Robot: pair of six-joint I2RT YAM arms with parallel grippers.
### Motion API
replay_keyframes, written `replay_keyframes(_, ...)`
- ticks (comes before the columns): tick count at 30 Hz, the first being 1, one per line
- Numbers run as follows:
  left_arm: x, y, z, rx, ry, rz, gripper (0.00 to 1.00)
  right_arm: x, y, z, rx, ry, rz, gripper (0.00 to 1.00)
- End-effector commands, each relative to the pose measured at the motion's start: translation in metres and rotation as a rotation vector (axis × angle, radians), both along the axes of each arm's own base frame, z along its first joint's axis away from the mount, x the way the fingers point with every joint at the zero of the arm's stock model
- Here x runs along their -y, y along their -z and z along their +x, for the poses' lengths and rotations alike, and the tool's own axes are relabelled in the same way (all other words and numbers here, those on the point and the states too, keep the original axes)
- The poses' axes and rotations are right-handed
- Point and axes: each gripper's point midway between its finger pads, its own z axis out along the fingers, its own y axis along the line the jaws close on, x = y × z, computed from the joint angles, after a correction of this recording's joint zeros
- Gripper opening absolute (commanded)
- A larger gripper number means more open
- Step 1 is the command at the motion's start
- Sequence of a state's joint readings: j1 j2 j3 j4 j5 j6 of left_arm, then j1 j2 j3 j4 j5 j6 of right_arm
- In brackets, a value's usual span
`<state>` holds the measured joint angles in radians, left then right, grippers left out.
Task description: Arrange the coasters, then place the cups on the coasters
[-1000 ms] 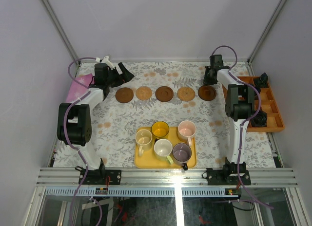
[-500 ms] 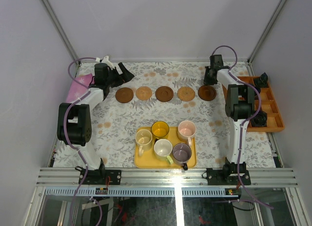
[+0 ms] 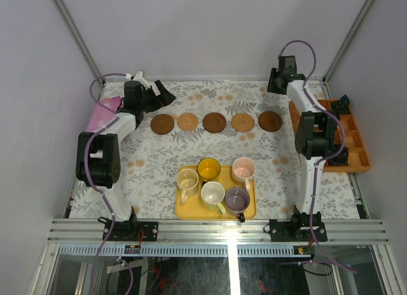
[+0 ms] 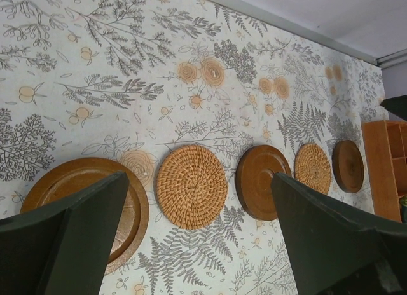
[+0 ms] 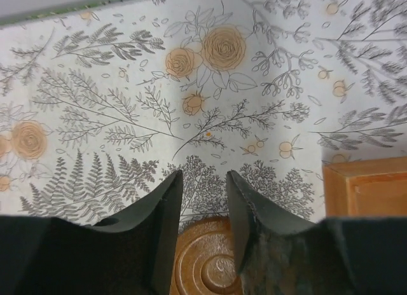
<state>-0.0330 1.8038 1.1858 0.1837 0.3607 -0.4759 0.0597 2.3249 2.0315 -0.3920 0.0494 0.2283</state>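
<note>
Five coasters lie in a row across the far half of the table: dark (image 3: 163,124), tan woven (image 3: 188,121), dark (image 3: 214,121), tan woven (image 3: 243,122), dark (image 3: 270,121). The cups stand on the yellow tray (image 3: 184,210): pale green-white (image 3: 187,179), yellow (image 3: 208,168), pink (image 3: 243,168), cream (image 3: 212,192), purple-grey (image 3: 237,197). My left gripper (image 3: 164,93) hovers wide open behind the row's left end; its wrist view shows the woven coaster (image 4: 191,186) between dark ones (image 4: 63,187) (image 4: 262,180). My right gripper (image 3: 278,79) is raised behind the rightmost dark coaster (image 5: 210,263), open and empty.
An orange compartment tray (image 3: 359,142) with black objects sits along the right edge, its corner near my right gripper (image 5: 365,187). A pink cloth (image 3: 102,114) lies at the far left beside the left arm. The white back wall stands just behind both grippers.
My right gripper has opened, let go of the rightmost dark coaster, and lifted back toward the far wall. The coaster stays flat in the row. The left arm barely moved.
</note>
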Motion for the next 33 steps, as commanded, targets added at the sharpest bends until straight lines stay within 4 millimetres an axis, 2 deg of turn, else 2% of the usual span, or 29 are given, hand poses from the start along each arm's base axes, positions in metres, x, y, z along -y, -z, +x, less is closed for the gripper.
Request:
replay_keyframes(1, 0.004, -0.032, 0.011, 0.104, 0.029, 0.015, 0.95, 0.006, -0.097, 0.004, 0.201, 0.007, -0.012, 0.54)
replay_keyframes(3, 0.003, -0.036, 0.010, 0.116, 0.026, 0.022, 0.95, 0.003, -0.110, -0.005, 0.224, 0.001, 0.002, 0.64)
replay_keyframes(5, 0.002, -0.043, 0.008, 0.129, 0.027, 0.030, 0.95, 0.002, -0.118, -0.016, 0.229, -0.006, 0.015, 0.68)
replay_keyframes(10, 0.002, -0.052, 0.000, 0.150, 0.020, 0.085, 0.95, -0.005, -0.122, -0.056, 0.180, -0.041, 0.045, 0.70)
replay_keyframes(14, 0.007, -0.055, -0.008, 0.156, 0.023, 0.150, 0.95, -0.016, -0.123, -0.101, 0.144, -0.086, 0.054, 0.70)
replay_keyframes(15, 0.009, -0.055, -0.010, 0.156, 0.023, 0.163, 0.95, -0.020, -0.114, -0.112, 0.113, -0.096, 0.043, 0.71)
replay_keyframes(16, 0.010, -0.055, -0.012, 0.156, 0.022, 0.174, 0.95, -0.024, -0.117, -0.126, 0.109, -0.108, 0.033, 0.71)
replay_keyframes(17, 0.012, -0.055, -0.015, 0.155, 0.021, 0.180, 0.95, -0.029, -0.108, -0.141, 0.074, -0.125, 0.018, 0.71)
replay_keyframes(24, 0.015, -0.038, -0.031, 0.111, 0.026, 0.176, 0.95, -0.075, -0.091, -0.235, -0.036, -0.253, 0.003, 0.72)
replay_keyframes(31, 0.015, -0.032, -0.035, 0.093, 0.041, 0.190, 0.95, -0.096, -0.080, -0.305, -0.092, -0.336, 0.069, 0.75)
replay_keyframes(33, 0.016, -0.030, -0.035, 0.089, 0.042, 0.191, 0.95, -0.102, -0.073, -0.325, -0.116, -0.373, 0.091, 0.79)
